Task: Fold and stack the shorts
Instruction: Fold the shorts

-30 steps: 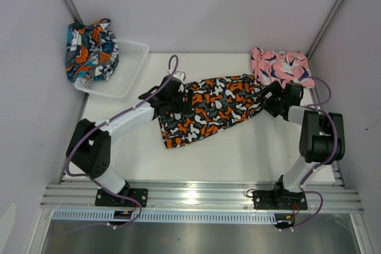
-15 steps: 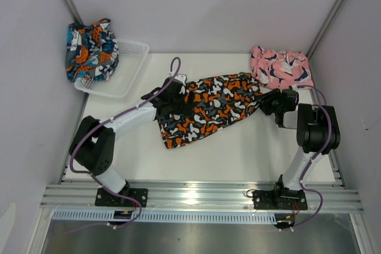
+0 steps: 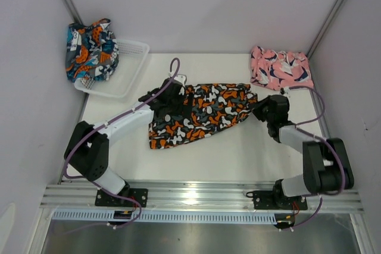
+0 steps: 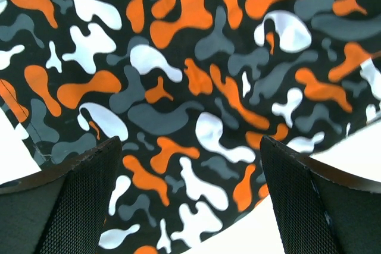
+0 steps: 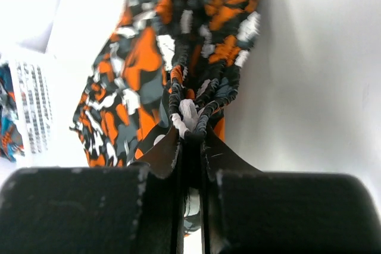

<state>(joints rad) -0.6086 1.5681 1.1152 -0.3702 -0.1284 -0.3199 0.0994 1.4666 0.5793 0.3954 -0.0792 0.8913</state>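
The black shorts with orange-white blotches lie spread across the table's middle. My left gripper hovers open over their left half; in the left wrist view the patterned cloth fills the space between its fingers, untouched. My right gripper is shut on the bunched elastic waistband at the shorts' right end, with the cloth pinched between its jaws. The pink shorts lie crumpled at the back right. The teal-navy shorts hang over the basket's far left corner.
A white mesh basket stands at the back left, its side also showing in the right wrist view. Grey walls close in the table on the left, back and right. Bare white tabletop lies in front of the shorts.
My right gripper has closed on the black shorts' waistband and swung forward and left. The shorts have shifted left and toward the front. The left gripper has stayed open above them.
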